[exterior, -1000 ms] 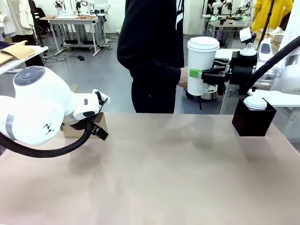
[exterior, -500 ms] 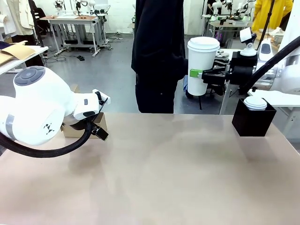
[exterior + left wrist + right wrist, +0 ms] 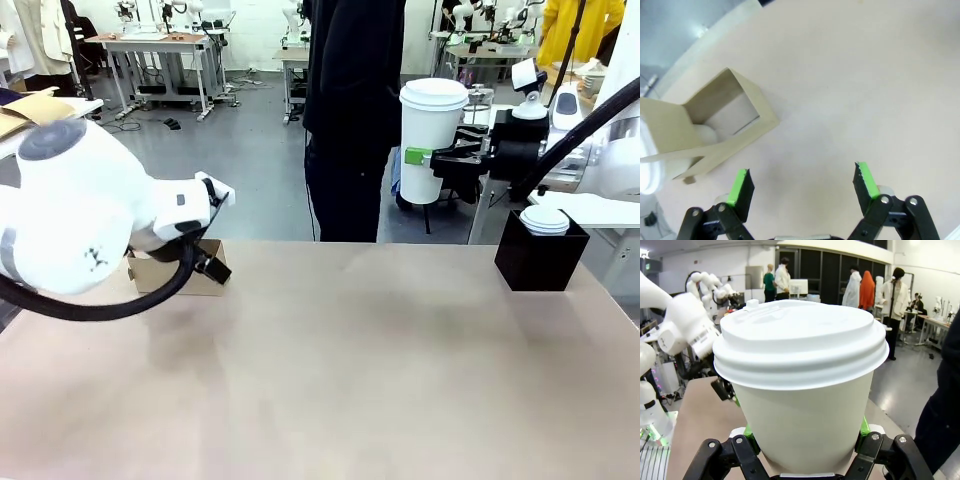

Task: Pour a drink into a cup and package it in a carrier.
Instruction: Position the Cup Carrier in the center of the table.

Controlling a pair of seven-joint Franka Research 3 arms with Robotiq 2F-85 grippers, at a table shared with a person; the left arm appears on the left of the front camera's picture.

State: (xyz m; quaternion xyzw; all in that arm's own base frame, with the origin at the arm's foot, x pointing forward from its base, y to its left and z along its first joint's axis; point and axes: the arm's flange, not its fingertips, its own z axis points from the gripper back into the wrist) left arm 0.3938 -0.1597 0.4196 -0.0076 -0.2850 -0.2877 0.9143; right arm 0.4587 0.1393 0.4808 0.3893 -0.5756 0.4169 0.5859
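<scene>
A large open lab hall: bare grey floor [image 3: 250, 160], metal-legged worktops [image 3: 150, 42] loaded with equipment at eleven and one o'clock, cables [image 3: 105, 125] trailing beneath, people in white coats [image 3: 854, 290] beyond.

My left arm [image 3: 70, 220] hides most of the carrier [image 3: 148, 275], and the wrist picture's edge cuts off part of the lid of the cup [image 3: 802, 415].

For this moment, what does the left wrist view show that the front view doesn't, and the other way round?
Left wrist view: the left end effector open, hovering above bare table beside the carrier, looking down into its opening. Front view: the right end effector shut on the lidded cup, held high off the table, a black box at the far right, and a person standing behind. Shared: the carrier and the table.
</scene>
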